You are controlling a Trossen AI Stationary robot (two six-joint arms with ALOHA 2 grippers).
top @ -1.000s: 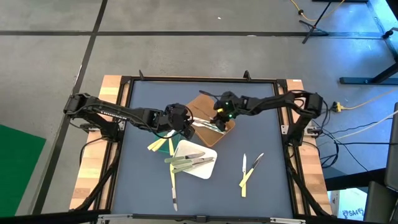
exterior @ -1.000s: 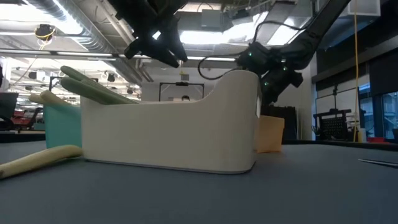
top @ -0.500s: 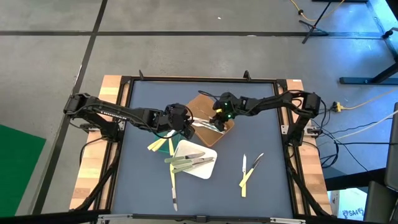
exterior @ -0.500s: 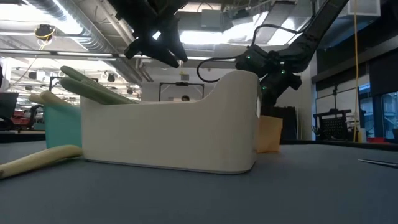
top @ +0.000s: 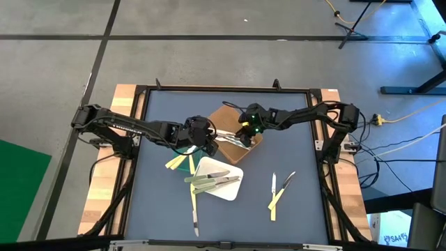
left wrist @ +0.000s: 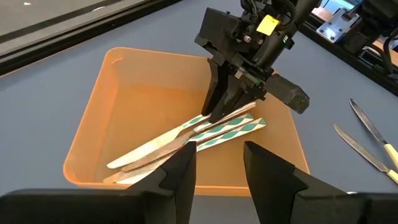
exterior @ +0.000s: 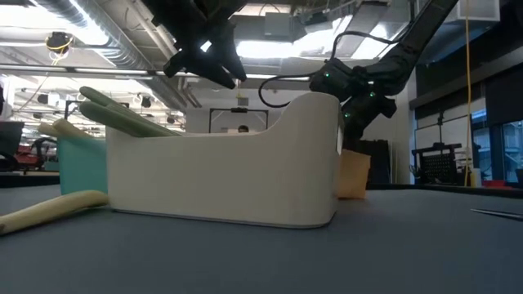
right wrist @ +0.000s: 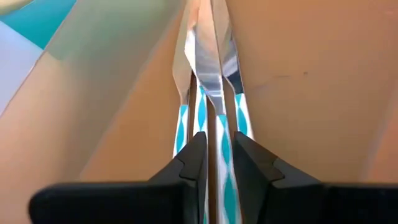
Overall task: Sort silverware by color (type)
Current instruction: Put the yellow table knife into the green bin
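Blue-patterned cutlery (left wrist: 205, 130) lies in the brown tray (top: 226, 117), table centre toward 1 o'clock. My right gripper (left wrist: 219, 107) has opened slightly around one piece, jaws nearly closed: placing step, I judge. Next: open wider, lift clear. Left gripper (left wrist: 219, 163) hovers at 9 o'clock, jaws apart, empty.

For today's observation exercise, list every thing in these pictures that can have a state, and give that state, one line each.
Brown plastic tray: holds the teal-patterned-handled cutlery.
Teal-and-white patterned-handled cutlery: lying flat in the brown tray.
White tray: holds green-handled pieces.
Pale green-handled cutlery: lying in the white tray, handles over its rim.
Pale yellow-handled pieces: loose on the mat.
Right gripper: down in the brown tray, fingers close together astride one handle.
Left gripper: open, near the brown tray.
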